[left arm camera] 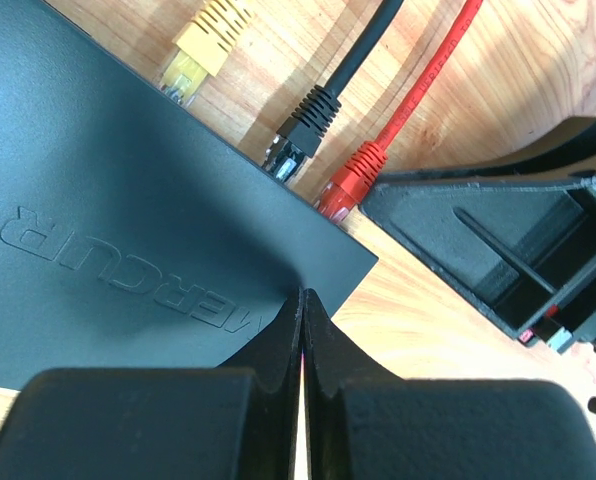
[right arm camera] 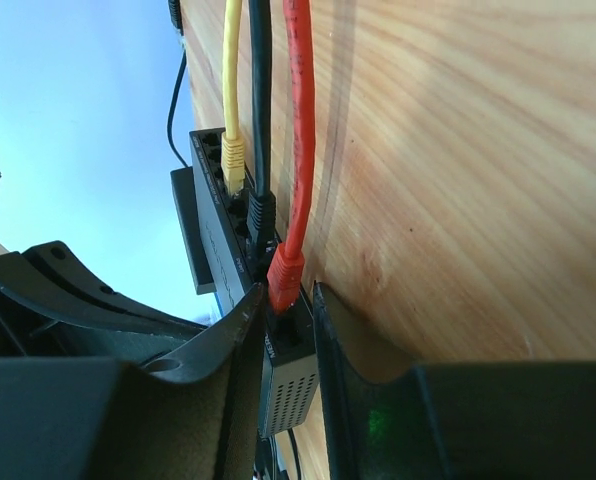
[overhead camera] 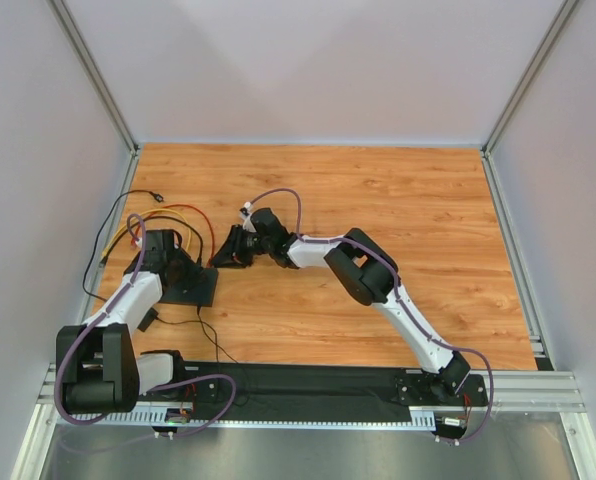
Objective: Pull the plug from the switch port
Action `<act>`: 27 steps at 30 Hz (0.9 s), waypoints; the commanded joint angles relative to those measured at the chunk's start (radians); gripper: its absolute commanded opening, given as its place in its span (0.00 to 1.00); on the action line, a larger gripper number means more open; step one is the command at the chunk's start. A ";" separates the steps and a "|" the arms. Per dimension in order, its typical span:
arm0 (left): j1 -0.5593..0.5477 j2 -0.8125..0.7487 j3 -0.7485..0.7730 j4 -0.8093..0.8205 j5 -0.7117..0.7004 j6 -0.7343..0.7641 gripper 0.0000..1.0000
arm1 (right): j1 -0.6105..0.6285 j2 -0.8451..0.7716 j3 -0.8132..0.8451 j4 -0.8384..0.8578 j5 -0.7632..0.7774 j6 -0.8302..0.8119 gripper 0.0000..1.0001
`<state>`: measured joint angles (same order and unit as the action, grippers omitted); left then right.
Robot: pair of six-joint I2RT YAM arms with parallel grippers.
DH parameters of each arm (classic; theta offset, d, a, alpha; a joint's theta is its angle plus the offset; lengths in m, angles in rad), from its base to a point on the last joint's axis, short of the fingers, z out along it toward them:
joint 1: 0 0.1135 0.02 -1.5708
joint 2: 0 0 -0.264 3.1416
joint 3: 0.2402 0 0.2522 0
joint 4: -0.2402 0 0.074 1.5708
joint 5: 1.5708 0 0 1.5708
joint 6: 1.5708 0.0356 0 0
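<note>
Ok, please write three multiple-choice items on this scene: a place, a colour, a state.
1. Which plug lies between the right gripper's fingers? A yellow B black C red
2. What colour is the middle plug? A black B blue C white
3. How is the left gripper? A wide open B shut C holding a cable
Key: C, the red plug sits in that gap; A, it is black, between the yellow plug and the red; B, its fingers meet over the switch.
</note>
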<state>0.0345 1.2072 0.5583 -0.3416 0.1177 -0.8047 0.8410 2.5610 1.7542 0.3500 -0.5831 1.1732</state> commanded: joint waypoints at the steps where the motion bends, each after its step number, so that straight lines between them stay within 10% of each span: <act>1: 0.001 0.015 -0.049 -0.099 -0.018 0.024 0.00 | -0.002 0.031 0.047 -0.034 -0.008 -0.021 0.27; 19: 0.001 0.028 -0.038 -0.106 -0.024 0.024 0.00 | 0.029 0.082 0.120 -0.075 -0.040 -0.027 0.22; 27: -0.001 0.064 -0.014 -0.180 -0.082 -0.019 0.00 | 0.032 0.090 0.117 -0.065 -0.032 -0.014 0.00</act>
<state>0.0341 1.2140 0.5632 -0.3515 0.1177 -0.8154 0.8539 2.6156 1.8488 0.3073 -0.6067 1.1744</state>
